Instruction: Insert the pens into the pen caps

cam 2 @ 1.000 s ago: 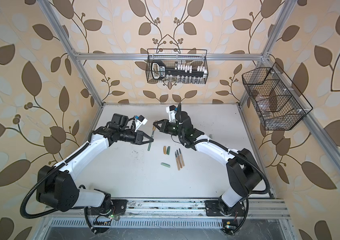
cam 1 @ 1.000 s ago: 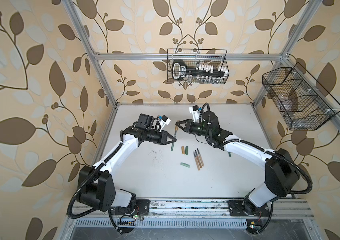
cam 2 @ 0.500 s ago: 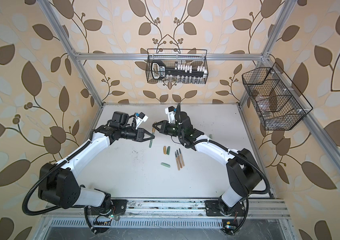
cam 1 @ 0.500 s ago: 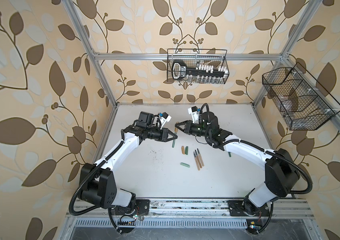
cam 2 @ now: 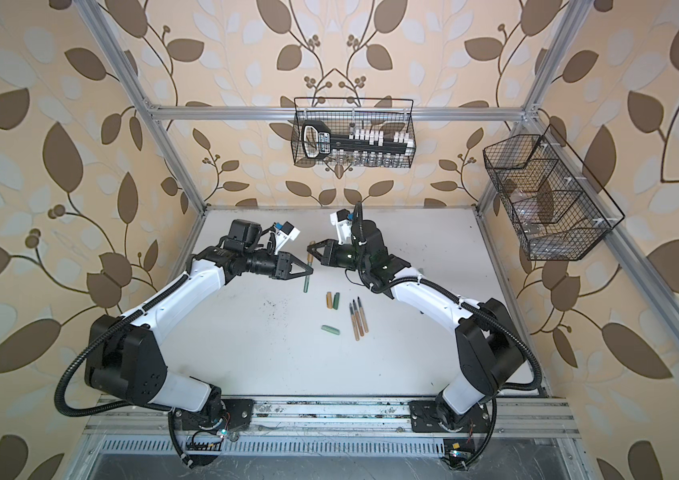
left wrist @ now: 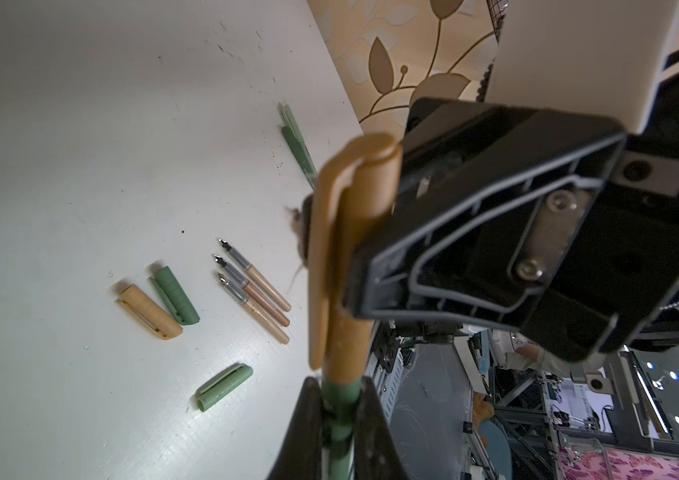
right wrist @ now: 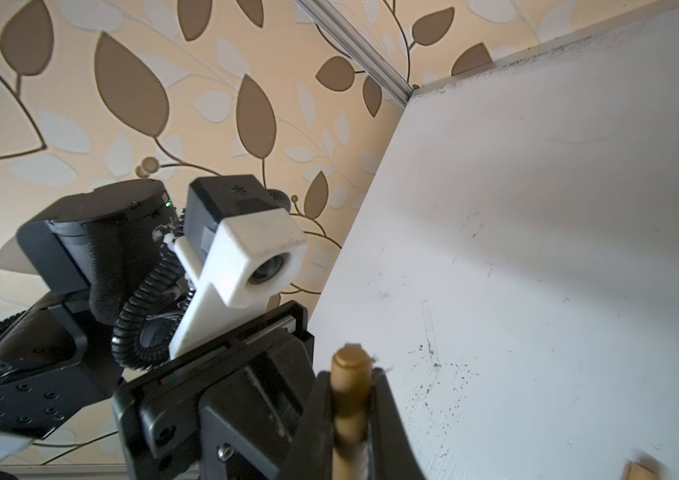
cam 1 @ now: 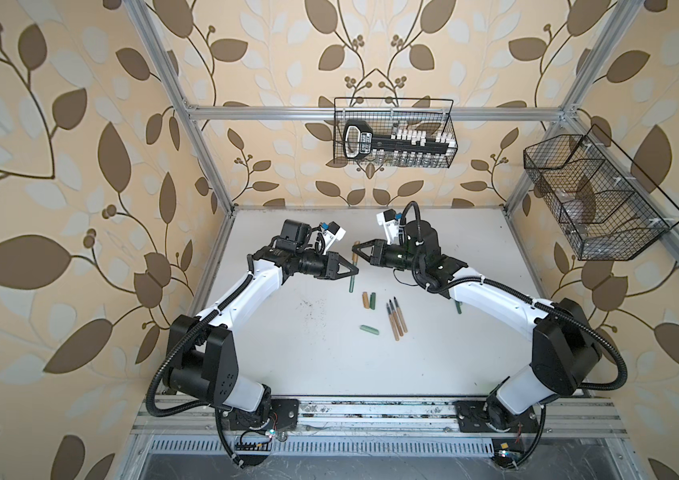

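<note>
You cannot see the pale green pen's point(left wrist: 339, 397) tip: the tan cap point(left wrist: 350, 232) covers it, and its barrel runs off the picture's edge. In the right wrist view, a blurred tan scrap point(right wrist: 637, 471) is cut off at the corner. In a top view, the right arm point(cam 1: 491, 295) hides most of a dark green pen point(cam 1: 458, 307).

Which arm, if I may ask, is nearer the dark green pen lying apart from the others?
Right. The right arm hangs just over the dark green pen; the left arm is far across the table.
</note>
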`<control>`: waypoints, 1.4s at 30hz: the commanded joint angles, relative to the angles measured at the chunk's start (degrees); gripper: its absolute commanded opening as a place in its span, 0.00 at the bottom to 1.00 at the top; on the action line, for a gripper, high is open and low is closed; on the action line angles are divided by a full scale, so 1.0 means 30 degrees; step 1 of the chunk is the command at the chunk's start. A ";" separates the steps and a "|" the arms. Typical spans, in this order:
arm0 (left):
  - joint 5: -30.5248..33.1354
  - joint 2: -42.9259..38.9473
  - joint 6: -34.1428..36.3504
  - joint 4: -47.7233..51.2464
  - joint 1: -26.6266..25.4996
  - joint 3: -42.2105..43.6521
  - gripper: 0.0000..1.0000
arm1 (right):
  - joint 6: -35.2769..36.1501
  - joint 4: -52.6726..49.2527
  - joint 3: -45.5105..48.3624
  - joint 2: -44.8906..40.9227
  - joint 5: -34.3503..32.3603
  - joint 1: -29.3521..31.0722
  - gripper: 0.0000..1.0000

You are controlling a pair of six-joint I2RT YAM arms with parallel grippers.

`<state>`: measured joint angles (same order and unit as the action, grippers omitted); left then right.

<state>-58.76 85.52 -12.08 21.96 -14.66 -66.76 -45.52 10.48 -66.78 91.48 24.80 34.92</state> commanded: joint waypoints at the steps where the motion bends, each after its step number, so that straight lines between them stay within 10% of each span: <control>1: 0.2237 0.0561 -0.1811 -0.7315 0.1616 -0.2879 0.00 | 0.1316 -0.4919 0.1682 -0.0742 0.5178 0.1281 0.00; 12: 0.1019 0.1261 -0.2225 -0.7434 0.2042 -0.3340 0.05 | -0.1270 -0.2423 0.1860 -0.1464 0.4528 0.0334 0.00; 21: 0.1657 -0.1522 -0.0062 -0.3066 0.2058 -0.0990 0.99 | -0.1385 -0.4395 0.0250 -0.2164 0.1924 -0.3274 0.00; 32: 0.3182 -0.2915 -0.1109 -0.1992 0.2043 0.0075 0.99 | 0.8249 -1.9335 -0.5556 0.2501 -0.5269 -0.5963 0.00; 42: 0.5257 -0.5575 -0.2346 -0.0351 0.1825 0.0897 0.99 | 1.0879 -2.2246 -0.7893 0.6648 -1.0350 -0.6816 0.00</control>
<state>-45.67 73.30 -18.13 18.39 -8.34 -64.20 -17.08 -50.81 -88.64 109.91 0.47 15.22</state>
